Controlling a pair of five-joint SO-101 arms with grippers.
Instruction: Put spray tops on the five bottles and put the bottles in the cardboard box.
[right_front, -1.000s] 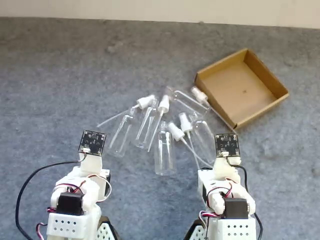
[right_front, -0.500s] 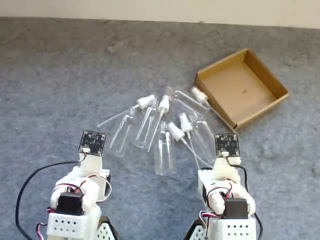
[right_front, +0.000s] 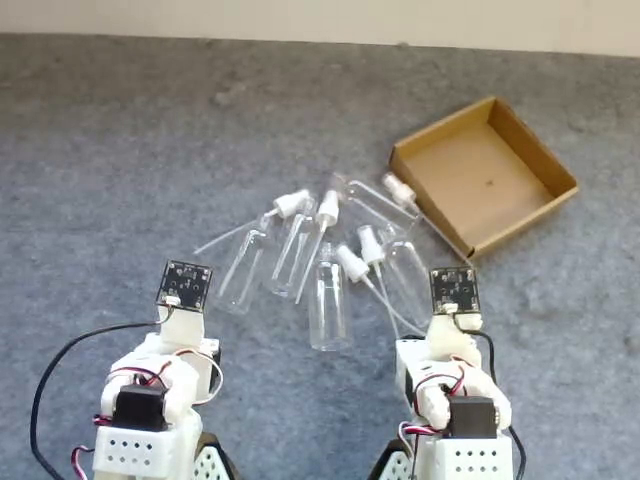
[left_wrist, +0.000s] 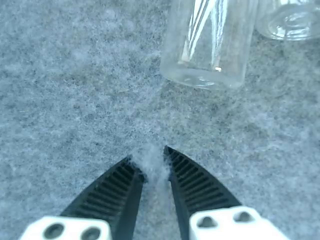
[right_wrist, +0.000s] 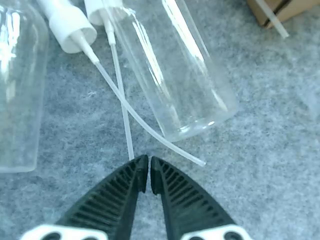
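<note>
Left gripper: slightly parted, empty, low over the tabletop, just short of one of the bottles. Right gripper: pressed together, empty, tips at the tubes of two loose spray tops. Beyond, all five lie heaped and uncapped. Cardboard box farthest, empty. Looks like nothing is done; all capping and boxing remain.

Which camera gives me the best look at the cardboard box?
The high view: the whole cardboard box lies open, nothing inside. The right wrist view catches one corner; the left wrist view faces a bottle base.
</note>
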